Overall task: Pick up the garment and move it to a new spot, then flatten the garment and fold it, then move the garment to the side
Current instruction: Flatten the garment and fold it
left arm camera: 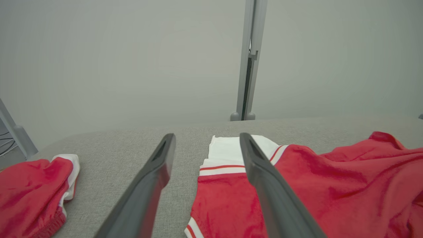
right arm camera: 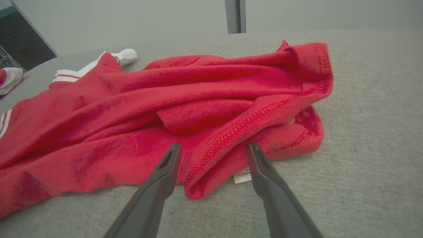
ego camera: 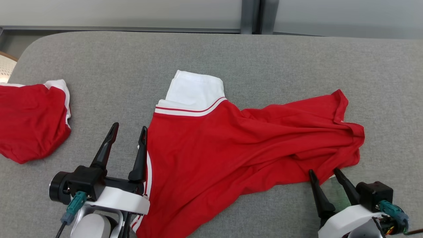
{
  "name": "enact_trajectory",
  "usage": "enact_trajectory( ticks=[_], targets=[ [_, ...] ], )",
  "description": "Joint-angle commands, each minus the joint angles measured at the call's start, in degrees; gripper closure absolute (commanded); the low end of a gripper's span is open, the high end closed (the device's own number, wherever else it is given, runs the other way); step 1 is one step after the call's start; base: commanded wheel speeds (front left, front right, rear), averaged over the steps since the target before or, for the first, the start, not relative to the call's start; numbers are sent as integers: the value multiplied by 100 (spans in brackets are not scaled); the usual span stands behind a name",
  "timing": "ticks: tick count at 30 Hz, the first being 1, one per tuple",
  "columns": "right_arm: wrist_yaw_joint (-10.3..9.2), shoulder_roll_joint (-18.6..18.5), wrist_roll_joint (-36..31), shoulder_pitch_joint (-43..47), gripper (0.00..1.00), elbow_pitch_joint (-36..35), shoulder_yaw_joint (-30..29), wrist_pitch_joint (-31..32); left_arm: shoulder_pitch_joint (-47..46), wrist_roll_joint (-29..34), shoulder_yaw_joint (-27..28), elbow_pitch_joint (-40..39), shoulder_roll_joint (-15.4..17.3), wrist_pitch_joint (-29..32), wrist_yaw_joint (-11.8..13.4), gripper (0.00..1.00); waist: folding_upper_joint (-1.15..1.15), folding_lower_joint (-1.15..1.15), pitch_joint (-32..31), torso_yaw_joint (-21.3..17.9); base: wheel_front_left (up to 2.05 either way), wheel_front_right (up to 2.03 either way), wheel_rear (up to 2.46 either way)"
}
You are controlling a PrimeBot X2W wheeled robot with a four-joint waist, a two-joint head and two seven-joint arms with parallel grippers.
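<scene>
And here we are: the garment (ego camera: 231, 145) lies across the middle of the grey surface (ego camera: 99, 56), reaching toward its right edge, and it's anything but flat. Long ridges run through the red cloth, and the right end is bunched and doubled over on itself. Its white panel (ego camera: 195, 89) points toward the far edge.

Left pincer (ego camera: 129, 126) is spread wide and holding nothing, poised just beside the garment's white-striped left border. In its wrist view, one finger sits over bare surface and the other over red cloth. Right pincer (ego camera: 323, 170) is released too, and empty. Its fingertips are at the garment's near-right end, straddling a rolled stitched hem (right arm camera: 231, 132), with a small white label (right arm camera: 243, 175) peeking out beneath. Over by the left edge, a second red garment (ego camera: 29, 122) lies in a heap, well apart.

So where do we stand? The pictures can't say whether the move to a new spot has been made. Flattening looks undone, with far too many wrinkles. No fold has been made, and the move to the side is left as well. My read: both pincers are lined up at opposite ends, ready to pinch the cloth and pull it smooth.
</scene>
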Motion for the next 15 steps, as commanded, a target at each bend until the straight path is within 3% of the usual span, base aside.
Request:
enact_trajectory(
  ticks=[1, 2, 3, 4, 15],
  targets=[
    [-2, 9, 58, -113, 0, 154, 21, -58, -110, 43, 27, 11, -2, -28, -36, 0, 0, 0, 98, 51, 0, 0, 0],
    [-2, 21, 82, -149, 0, 258, 22, -78, -125, 50, 33, 16, -7, -30, -39, 0, 0, 0, 119, 52, 0, 0, 0],
    [-2, 38, 109, -185, 54, 337, -4, -107, -144, 58, 40, 30, -12, -31, -43, 0, 0, 0, 135, 55, 0, 0, 0],
    [-2, 54, 127, -189, 100, 401, -25, -136, -165, 63, 48, 33, -14, -30, -52, 0, 0, 0, 143, 57, 0, 0, 0],
    [-3, 133, 113, 432, 100, 158, -412, -293, -66, 162, 202, -28, -43, -34, -119, 0, 0, 0, 103, -84, 0, 0, 0]
  ],
)
